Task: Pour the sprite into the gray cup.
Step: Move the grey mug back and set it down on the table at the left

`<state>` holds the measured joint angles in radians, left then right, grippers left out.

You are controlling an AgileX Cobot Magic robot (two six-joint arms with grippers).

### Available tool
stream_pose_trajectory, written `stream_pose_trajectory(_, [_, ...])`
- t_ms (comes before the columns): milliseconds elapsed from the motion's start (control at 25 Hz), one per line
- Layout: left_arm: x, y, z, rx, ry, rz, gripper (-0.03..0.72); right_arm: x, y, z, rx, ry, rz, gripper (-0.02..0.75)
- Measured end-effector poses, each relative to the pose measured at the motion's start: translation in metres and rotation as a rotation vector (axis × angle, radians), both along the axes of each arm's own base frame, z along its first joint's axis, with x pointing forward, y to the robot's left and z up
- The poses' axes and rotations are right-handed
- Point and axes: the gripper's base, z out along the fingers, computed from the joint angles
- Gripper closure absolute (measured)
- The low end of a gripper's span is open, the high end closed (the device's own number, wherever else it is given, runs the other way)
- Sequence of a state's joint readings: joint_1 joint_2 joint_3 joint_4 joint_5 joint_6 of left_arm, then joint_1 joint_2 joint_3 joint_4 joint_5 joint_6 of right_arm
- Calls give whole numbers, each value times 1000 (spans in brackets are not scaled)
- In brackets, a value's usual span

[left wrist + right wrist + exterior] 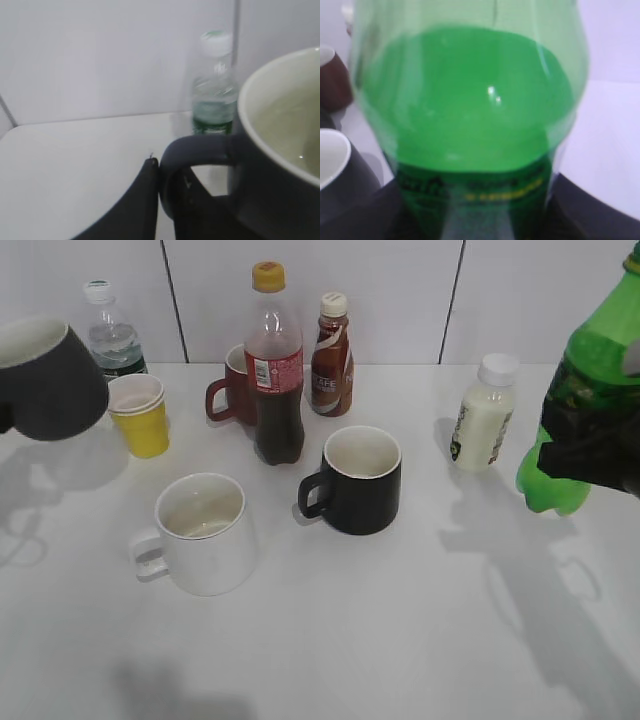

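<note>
1. The left claw (167,200) grips the gray cup (45,375) by its handle and holds it in the air at the far left edge. The right claw (590,450) is closed around the label of the sprite (585,390), held upright off the tabletop (400,640) at the far right.
2. Cup and bottle are well apart, with the black mug (358,480), white mug (203,532) and cola bottle (274,365) between them. Bringing either across low could knock these over.
3. A handle grip gives little leverage; the cup may swing or tilt once liquid lands in it.
4. The bottle seems to have no cap, though its top is cut off in the exterior view. Tilting before its mouth is over the cup would spill onto the tabletop.
5. The tabletop is plain white and smooth, with soft shadows; the wall behind is white panels with dark seams.
</note>
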<state>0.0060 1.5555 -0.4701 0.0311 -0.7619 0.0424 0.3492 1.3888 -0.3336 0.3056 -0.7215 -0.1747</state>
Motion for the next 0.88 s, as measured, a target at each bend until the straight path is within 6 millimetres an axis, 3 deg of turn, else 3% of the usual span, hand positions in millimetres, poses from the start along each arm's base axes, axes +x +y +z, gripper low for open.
stream_pose_trajectory(520, [15, 6, -83, 96, 91, 20, 641, 2, 3, -2, 9, -20, 25, 381])
stream_pose_trajectory(720, [13, 7, -101, 102, 138, 17, 641, 2, 3, -2, 12, -19, 25, 381])
stream_pose_trajectory(880, [14, 7, -102, 102, 133, 17, 636, 2, 3, -2, 13, -19, 26, 381])
